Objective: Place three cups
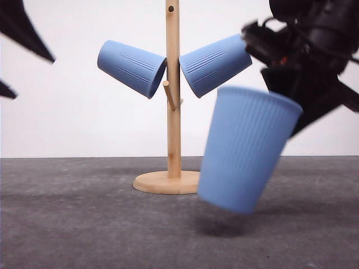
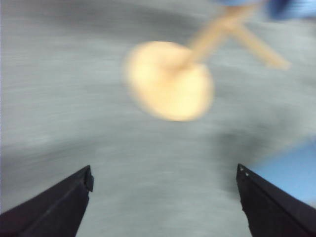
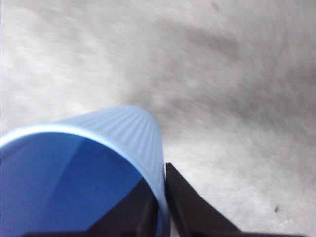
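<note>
Right gripper (image 3: 163,207) pinches the rim of the third cup (image 1: 244,151), with one dark finger inside the cup and one outside, as the right wrist view shows. This cup hangs just under the gripper, tilted, with its flat bottom off the grey table (image 1: 84,224) and a shadow below it. Off to the gripper's side stands the wooden rack (image 1: 173,112). One cup (image 1: 132,67) sits on a peg on the far side of the pole, and another cup (image 1: 216,63) sits on a peg on the near side, close to the gripper. So two cups look done, and one is left. A bare peg (image 1: 169,94) sticks out low on the pole, and I think the held cup could go there. Left gripper (image 2: 163,197) is spread wide and holds nothing, with the rack's round base (image 2: 170,81) ahead of it, though that view is blurry.
</note>
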### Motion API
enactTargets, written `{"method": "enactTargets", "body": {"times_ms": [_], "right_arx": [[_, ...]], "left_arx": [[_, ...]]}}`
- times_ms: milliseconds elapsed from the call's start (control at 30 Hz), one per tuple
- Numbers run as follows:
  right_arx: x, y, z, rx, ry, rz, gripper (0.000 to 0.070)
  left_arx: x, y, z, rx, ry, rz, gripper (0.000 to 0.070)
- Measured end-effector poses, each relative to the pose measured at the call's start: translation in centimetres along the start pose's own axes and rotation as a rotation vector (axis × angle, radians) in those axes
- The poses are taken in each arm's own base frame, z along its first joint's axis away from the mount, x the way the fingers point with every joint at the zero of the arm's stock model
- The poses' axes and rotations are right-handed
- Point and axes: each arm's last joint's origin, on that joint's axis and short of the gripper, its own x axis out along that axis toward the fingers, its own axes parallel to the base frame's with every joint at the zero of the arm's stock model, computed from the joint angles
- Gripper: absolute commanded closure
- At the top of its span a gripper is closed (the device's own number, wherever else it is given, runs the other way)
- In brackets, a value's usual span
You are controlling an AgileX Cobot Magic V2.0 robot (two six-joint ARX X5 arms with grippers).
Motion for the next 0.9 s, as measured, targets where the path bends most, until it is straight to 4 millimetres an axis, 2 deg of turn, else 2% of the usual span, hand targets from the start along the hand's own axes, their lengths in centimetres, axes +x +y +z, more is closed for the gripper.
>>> {"method": "enactTargets", "body": {"times_ms": [200, 467, 633, 900], "right_arx": [[-2.0, 1.2, 1.0, -0.068, -0.002, 0.184, 0.0694], [-2.5, 2.1, 1.1, -0.116, 0.029, 0.457, 0.0694], [-2.7, 2.3, 1.1, -0.120, 0.048, 0.546, 0.0694], [-2.7, 2.7, 0.9, -0.129, 0.070, 0.621, 0.0694]], "left_arx": [[0.4, -1.0, -0.1, 0.021, 0.026, -0.138, 0.0143], [2.1, -2.9, -0.6, 0.047, 0.132, -0.405, 0.0125], [4.0, -4.1, -1.2, 0.080, 0.220, -0.560, 0.0055], [6.4, -6.5, -1.9, 0.185, 0.279, -0.700, 0.0055]]}}
